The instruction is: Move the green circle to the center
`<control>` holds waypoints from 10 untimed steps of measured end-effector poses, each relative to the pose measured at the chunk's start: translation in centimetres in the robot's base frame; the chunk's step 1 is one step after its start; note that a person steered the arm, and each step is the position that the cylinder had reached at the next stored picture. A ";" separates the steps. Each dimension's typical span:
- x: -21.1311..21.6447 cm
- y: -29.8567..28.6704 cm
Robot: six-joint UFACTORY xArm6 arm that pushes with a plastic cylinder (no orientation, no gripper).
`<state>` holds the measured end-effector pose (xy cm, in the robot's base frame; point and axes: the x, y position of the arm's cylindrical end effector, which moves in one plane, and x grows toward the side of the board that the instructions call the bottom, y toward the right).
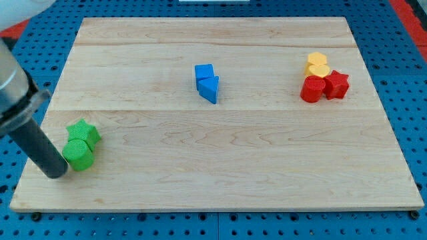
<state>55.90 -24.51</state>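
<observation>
The green circle (pixel 79 155) lies near the board's lower left corner. A green star (pixel 84 133) touches it just above. My tip (pixel 56 174) is on the board right beside the green circle, at its left and slightly below, touching or nearly touching it. The rod rises from the tip toward the view's upper left.
A blue cube (pixel 204 72) and a blue triangle (pixel 209 89) sit together near the board's middle top. At the right, two yellow blocks (pixel 317 65) sit above a red circle (pixel 311 89) and a red star (pixel 337 85). The wooden board (pixel 220 173) lies on a blue pegboard.
</observation>
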 end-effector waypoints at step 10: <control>-6.4 19.1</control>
<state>49.54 -5.39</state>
